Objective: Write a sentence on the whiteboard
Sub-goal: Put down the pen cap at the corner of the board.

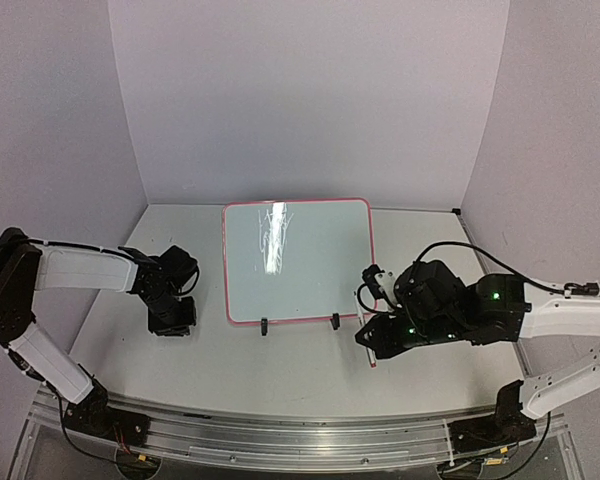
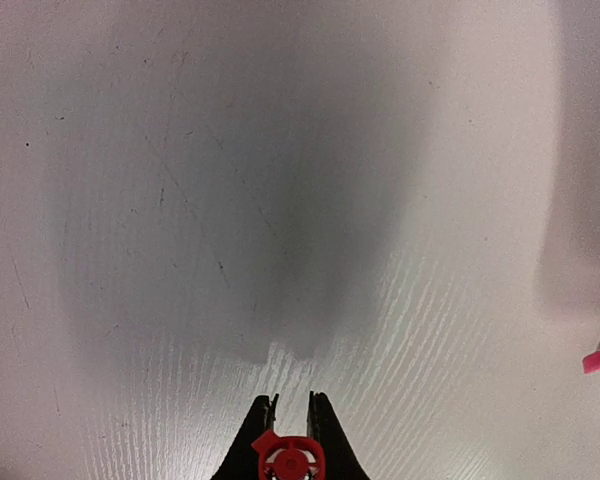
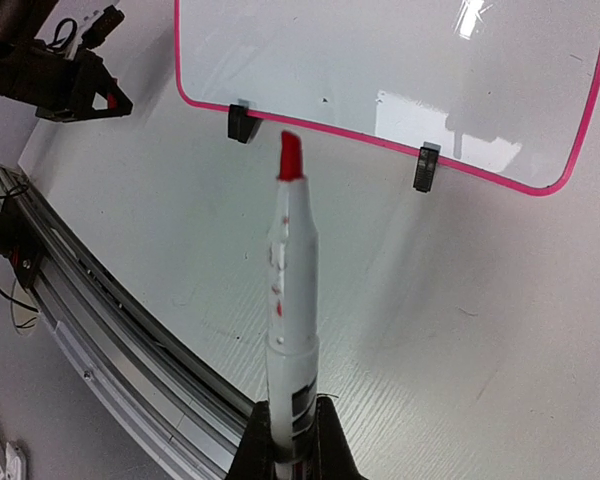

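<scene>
just ahead of the right claw, clamped on a marker, lies the whiteboard

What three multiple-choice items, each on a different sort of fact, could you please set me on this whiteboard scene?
1. Where is the marker?
A) lying on the table
B) in the right arm's fingers
C) in the left arm's fingers

2. How many black clip feet show on the near edge of the whiteboard?
A) two
B) three
C) four

3. What state is the board's surface in?
A) covered with writing
B) half filled with writing
C) blank

Answers:
1. B, since the right wrist view shows the fingers closed round the marker's barrel, with its red tip pointing towards the board.
2. A, since two feet show in both the top and right wrist views.
3. C, since only glare shows on the white surface and no lettering.
</scene>
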Robot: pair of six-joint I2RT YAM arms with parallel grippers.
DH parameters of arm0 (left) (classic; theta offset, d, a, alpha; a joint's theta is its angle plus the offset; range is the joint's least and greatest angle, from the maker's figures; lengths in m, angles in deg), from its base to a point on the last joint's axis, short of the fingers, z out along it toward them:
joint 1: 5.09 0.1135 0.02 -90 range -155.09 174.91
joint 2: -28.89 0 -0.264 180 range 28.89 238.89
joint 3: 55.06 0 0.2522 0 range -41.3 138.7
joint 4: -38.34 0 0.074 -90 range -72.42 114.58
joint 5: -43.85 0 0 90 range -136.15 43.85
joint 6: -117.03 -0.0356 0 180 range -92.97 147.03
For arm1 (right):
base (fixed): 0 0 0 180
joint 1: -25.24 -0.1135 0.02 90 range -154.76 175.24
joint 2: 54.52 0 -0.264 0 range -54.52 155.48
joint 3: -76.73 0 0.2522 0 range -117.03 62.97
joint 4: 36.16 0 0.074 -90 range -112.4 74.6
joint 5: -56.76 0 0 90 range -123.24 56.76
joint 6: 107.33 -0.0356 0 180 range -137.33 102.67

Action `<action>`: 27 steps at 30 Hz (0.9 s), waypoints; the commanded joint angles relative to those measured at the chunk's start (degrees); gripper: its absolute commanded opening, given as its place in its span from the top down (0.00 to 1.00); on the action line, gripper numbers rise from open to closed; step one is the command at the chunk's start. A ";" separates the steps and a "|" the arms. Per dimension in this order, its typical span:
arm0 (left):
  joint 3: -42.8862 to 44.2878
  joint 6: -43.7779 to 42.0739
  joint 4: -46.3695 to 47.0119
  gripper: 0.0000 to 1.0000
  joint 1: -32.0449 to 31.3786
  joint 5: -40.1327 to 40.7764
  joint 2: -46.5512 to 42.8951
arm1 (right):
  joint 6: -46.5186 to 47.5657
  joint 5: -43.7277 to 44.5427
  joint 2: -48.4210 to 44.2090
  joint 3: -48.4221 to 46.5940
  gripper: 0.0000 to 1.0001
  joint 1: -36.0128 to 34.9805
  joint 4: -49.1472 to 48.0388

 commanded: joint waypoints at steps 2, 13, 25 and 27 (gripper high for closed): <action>0.83 -0.30 0.15 0.89 0.16 0.66 2.15 | -1.17 -0.09 -0.62 1.24 1.00 0.01 0.18; 1.21 0.33 -0.42 0.84 0.16 1.38 4.35 | -0.88 0.24 -2.12 2.02 1.00 -0.01 0.18; 7.76 0.21 -7.65 0.45 0.16 6.18 -3.69 | 1.93 -0.40 -2.88 0.92 1.00 0.00 0.46; 11.53 0.05 -10.71 0.28 0.16 7.77 -7.66 | 2.96 -0.56 -2.78 0.29 1.00 0.01 0.68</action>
